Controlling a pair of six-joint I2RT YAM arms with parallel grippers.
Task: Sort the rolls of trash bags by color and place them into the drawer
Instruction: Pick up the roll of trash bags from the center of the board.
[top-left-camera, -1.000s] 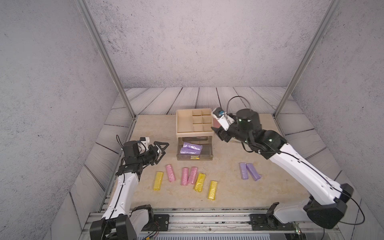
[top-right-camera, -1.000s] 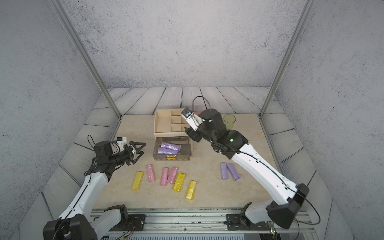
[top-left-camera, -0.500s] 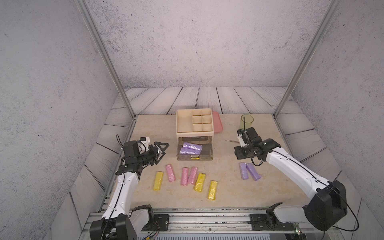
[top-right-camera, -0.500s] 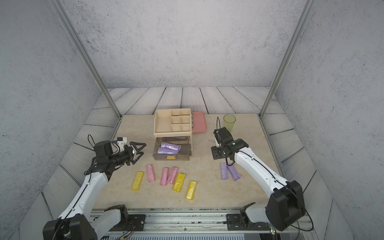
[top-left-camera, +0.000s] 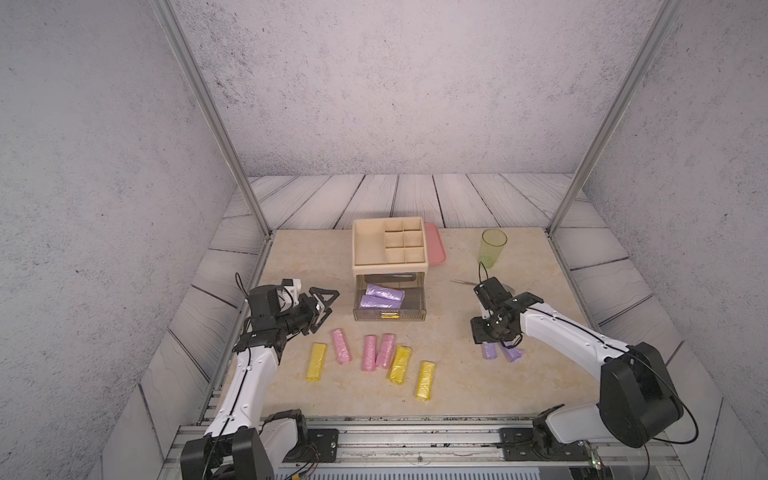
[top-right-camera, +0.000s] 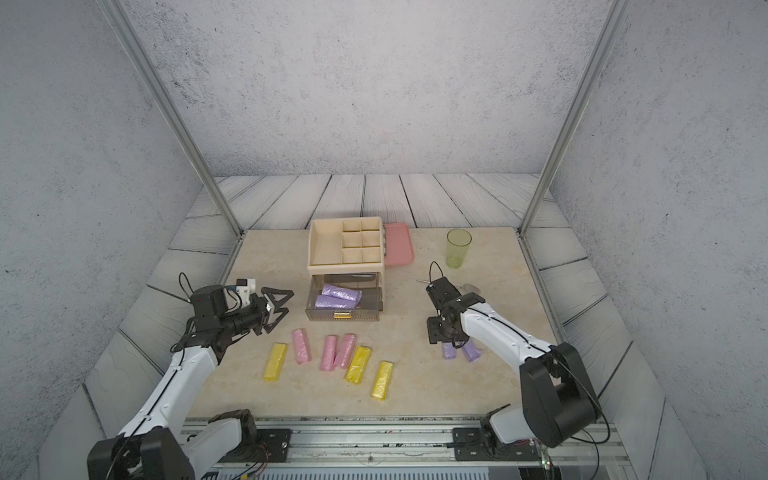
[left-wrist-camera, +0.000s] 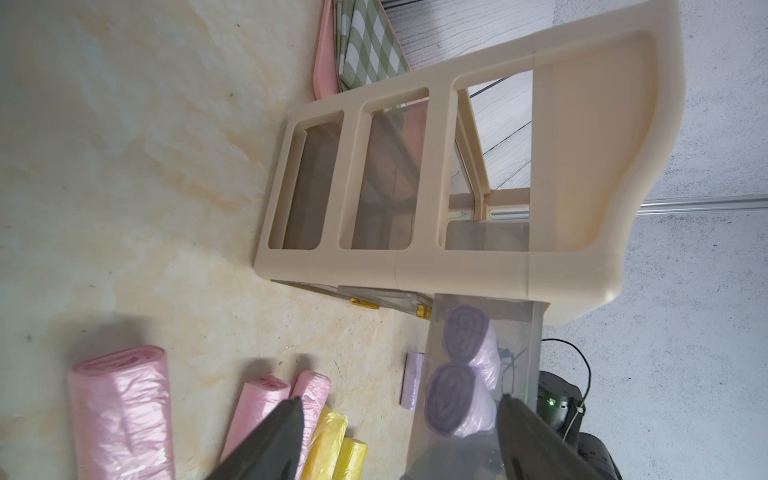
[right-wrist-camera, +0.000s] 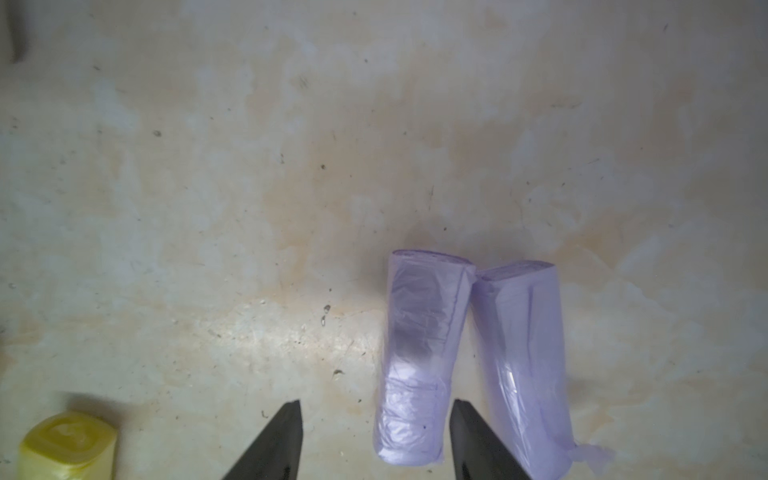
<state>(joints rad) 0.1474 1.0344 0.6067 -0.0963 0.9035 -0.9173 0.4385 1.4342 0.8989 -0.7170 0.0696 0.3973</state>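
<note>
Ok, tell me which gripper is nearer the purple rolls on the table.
Right. Right gripper hovers above the purple rolls; left gripper sits far off by the drawer.

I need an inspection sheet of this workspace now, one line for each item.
Surface: beige marbled tabletop, few dark specks.
Job's things: two purple trash-bag rolls in the open clear drawer; two loose purple rolls, three pink rolls, three yellow rolls on the tabletop.
Clutter: green translucent cup, pink plastic tray, beige compartment organizer.
Grippers: left gripper open, empty; right gripper open over the loose purple rolls.
Cables: black loops at both wrists.
Surroundings: grey walls, aluminium posts.
</note>
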